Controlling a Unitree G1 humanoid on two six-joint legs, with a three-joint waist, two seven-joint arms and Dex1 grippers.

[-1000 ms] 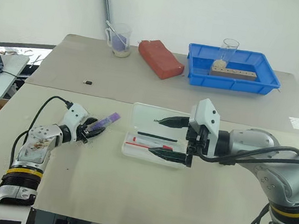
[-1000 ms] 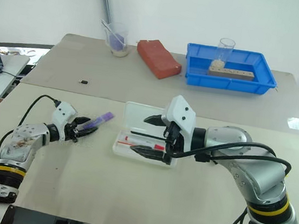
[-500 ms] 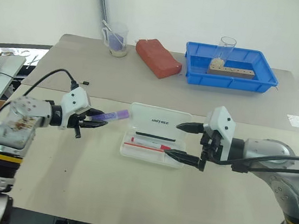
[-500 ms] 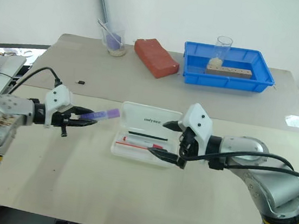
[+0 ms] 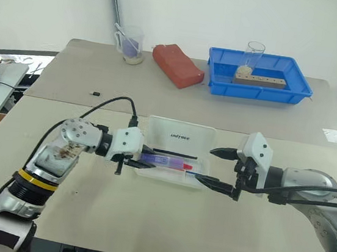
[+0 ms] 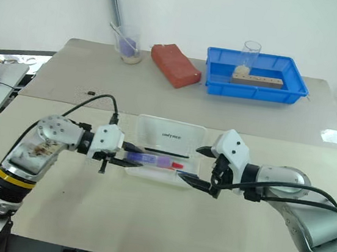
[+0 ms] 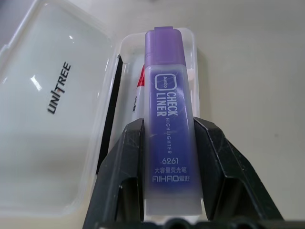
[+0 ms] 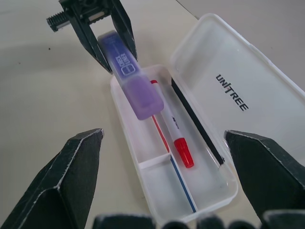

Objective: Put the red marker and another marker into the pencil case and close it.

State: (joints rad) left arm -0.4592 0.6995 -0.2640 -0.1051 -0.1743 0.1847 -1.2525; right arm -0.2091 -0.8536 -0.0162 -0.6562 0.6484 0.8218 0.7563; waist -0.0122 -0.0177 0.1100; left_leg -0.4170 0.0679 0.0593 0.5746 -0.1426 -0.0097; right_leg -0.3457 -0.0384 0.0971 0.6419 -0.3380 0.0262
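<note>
Left fingers [image 7: 200, 157] gripping purple highlighter [image 7: 169, 124] moved over pencil case [image 7: 57, 119]; right fingers [image 8: 271, 167] spread.

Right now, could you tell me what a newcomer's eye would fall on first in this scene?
The purple highlighter, clamped in the left gripper, hangs over the open pencil case at the table's middle. Inside the case the red marker already lies, its lid with dark lettering folded back flat. The right gripper waits beside the case with its jaws wide apart, holding nothing.
</note>
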